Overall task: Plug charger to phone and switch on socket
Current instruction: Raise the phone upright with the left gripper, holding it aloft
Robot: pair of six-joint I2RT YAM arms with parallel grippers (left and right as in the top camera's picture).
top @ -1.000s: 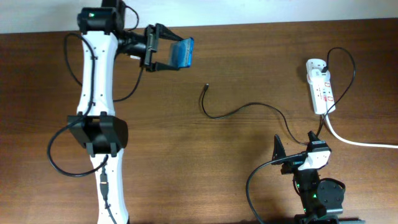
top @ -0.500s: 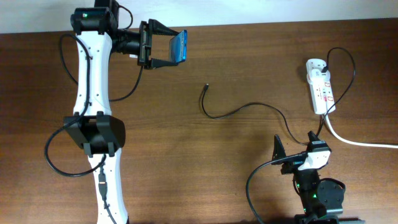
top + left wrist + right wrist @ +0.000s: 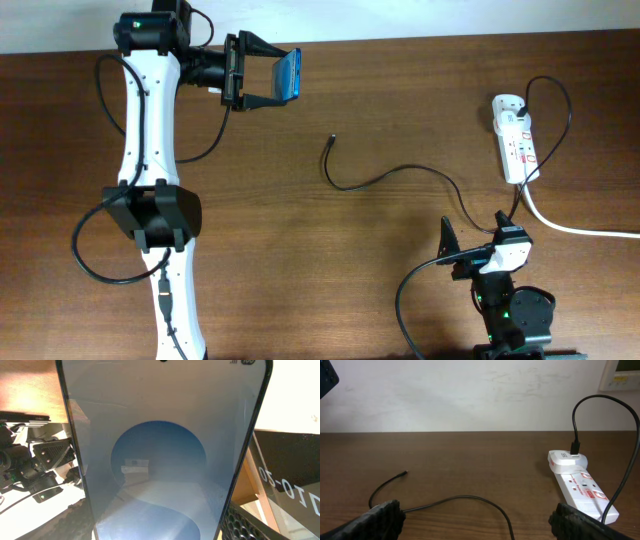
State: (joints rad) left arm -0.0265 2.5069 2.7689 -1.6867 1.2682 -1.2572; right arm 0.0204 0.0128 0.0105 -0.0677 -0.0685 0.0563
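Left gripper (image 3: 281,80) clamps phone (image 3: 160,460) aloft, far left, likely presenting port to charger (image 3: 385,176); right gripper (image 3: 482,522) wide, empty.

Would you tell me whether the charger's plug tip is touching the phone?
Apart. Overhead, the plug tip lies on the table, bare wood separating it from the phone in the left tool.

This looks like a robotics lab: a long white robot arm (image 3: 148,130) and a shorter dark robot arm (image 3: 507,305) are mounted at a brown wooden tabletop (image 3: 400,110) against a plain white wall (image 3: 470,395). A small control panel (image 3: 623,374) hangs on that wall, and black electronic gear (image 3: 35,465) with a green light stands off to one side.
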